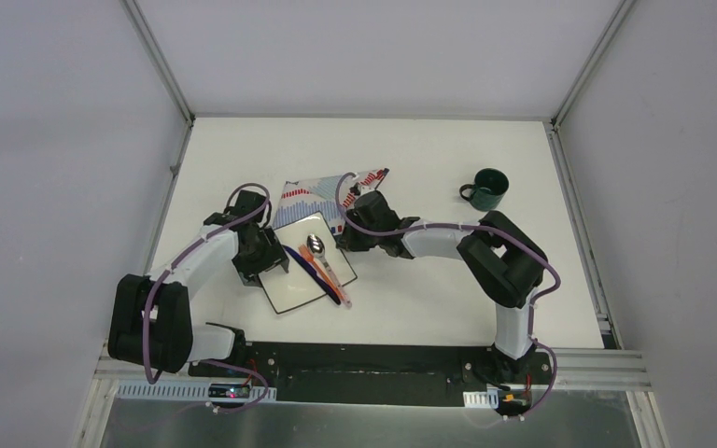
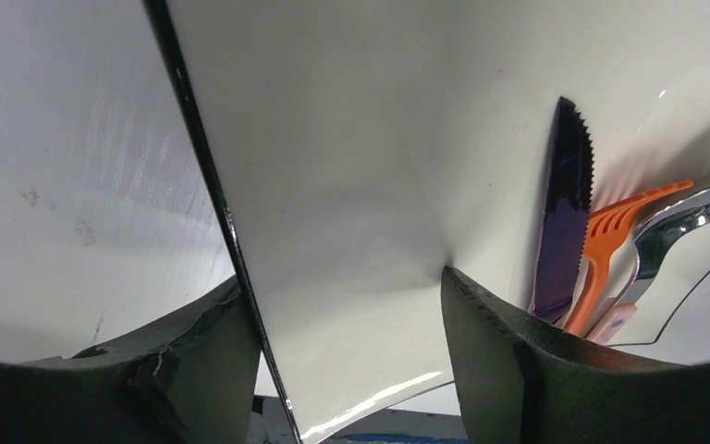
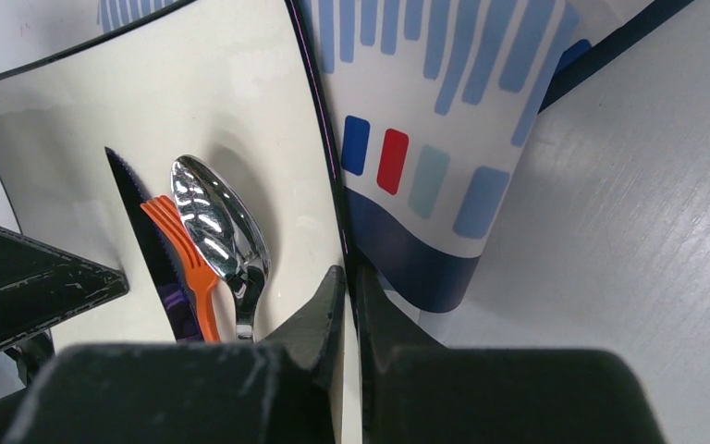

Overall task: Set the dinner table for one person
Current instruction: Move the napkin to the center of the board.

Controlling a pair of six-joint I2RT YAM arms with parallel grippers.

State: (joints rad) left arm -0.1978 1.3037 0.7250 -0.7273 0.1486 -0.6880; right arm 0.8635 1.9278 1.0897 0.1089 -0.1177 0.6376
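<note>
On the white dinner table [image 1: 429,149] lies a white square plate [image 1: 299,291] with a black rim, its far side resting on a striped cloth [image 1: 306,198]. It carries a metal spoon [image 1: 316,245], an orange fork [image 1: 329,271] and a purple knife [image 1: 310,265]. My left gripper [image 1: 267,259] is at the plate's left edge, open, its jaws straddling the rim [image 2: 226,222]. My right gripper [image 1: 351,235] is shut on the plate's right rim [image 3: 333,185]. In the right wrist view the spoon [image 3: 213,217], fork [image 3: 185,250] and knife [image 3: 143,231] lie side by side.
A dark green mug [image 1: 488,189] stands at the back right of the table. The cloth [image 3: 425,139] pokes out from under the plate beside my right fingers. Grey rails [image 1: 574,187] border the table.
</note>
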